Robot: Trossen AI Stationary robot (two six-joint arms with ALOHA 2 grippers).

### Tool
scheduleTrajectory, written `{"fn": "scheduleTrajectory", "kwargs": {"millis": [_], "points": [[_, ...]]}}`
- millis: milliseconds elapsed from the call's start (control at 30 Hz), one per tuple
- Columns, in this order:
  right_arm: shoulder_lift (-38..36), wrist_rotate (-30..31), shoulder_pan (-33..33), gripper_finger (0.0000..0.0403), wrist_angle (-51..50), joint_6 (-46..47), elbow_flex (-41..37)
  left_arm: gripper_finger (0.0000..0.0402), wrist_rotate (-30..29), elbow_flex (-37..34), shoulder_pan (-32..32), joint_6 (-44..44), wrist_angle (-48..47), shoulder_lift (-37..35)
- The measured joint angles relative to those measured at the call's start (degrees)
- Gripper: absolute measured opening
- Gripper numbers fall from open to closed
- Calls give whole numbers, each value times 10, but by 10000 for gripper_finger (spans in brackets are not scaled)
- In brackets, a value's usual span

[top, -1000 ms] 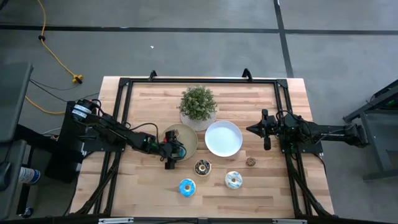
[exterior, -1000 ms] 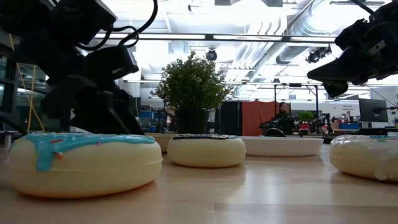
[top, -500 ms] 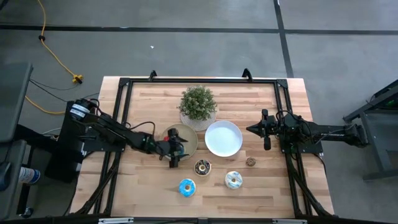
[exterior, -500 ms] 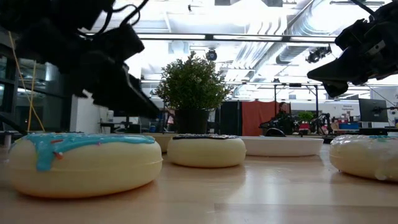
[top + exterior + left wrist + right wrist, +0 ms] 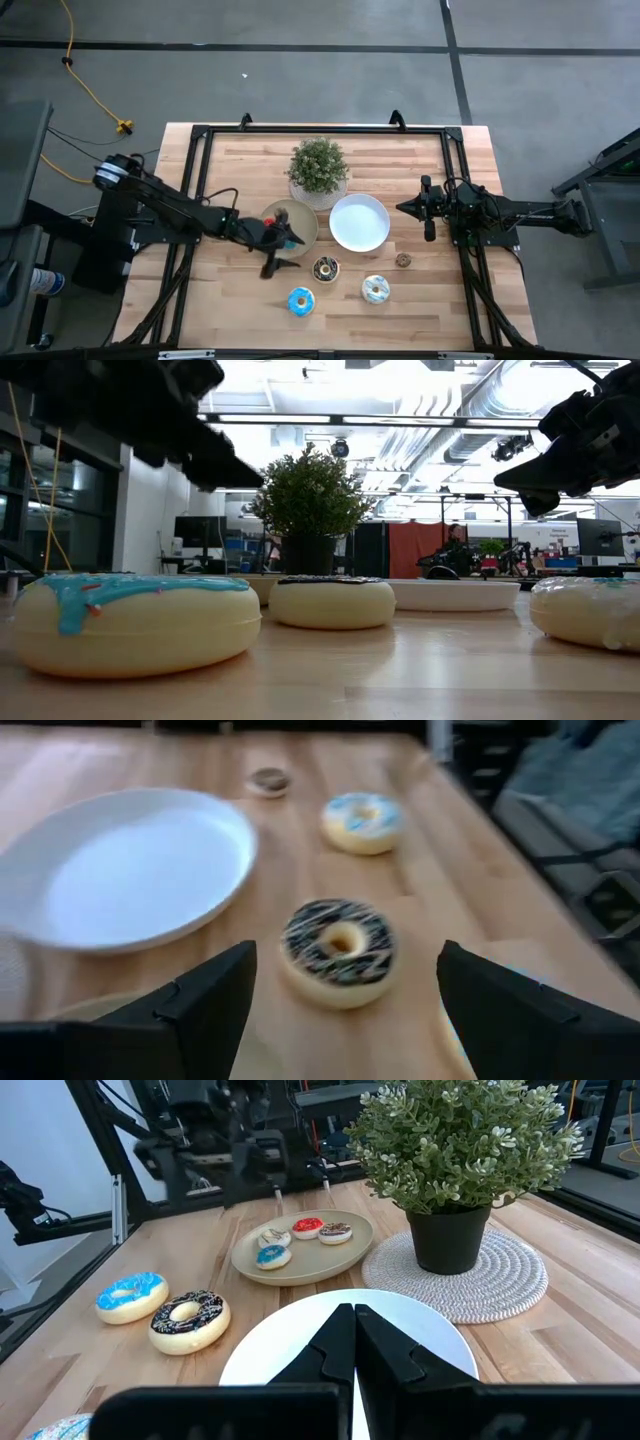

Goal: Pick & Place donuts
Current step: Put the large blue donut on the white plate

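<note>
From above the tan plate (image 5: 292, 226) hides under the open-jawed left gripper (image 5: 283, 250) — the shut right gripper's (image 5: 352, 1342) view shows four small donuts (image 5: 300, 1238) on it.

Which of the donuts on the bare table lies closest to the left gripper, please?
The chocolate-iced donut, just beside the left gripper; the blue-iced donut and pale one lie farther.

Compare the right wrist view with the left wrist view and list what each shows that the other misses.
Only the right wrist view shows the potted plant and the four small donuts on the tan plate. Only the left wrist view shows the small brown donut beyond the white plate. Both share that plate, the chocolate donut and a blue-iced donut.
</note>
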Motion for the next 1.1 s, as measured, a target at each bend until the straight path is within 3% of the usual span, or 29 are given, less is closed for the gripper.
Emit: {"fn": "scheduleTrajectory", "kwargs": {"millis": [200,367,500,667,1100], "points": [[0,0,0,0,0,0,0,301,79,66,0,-24,-97,-6],[0,0,0,0,0,0,0,301,99,141,-9,-31,-243,-6],[0,0,0,0,0,0,0,301,84,185,-31,-17,-319,-6],[0,0,0,0,1,0,0,301,24,225,-63,-21,-389,5],[0,0,0,0,2,0,0,301,-37,334,-103,-257,-496,99]]}}
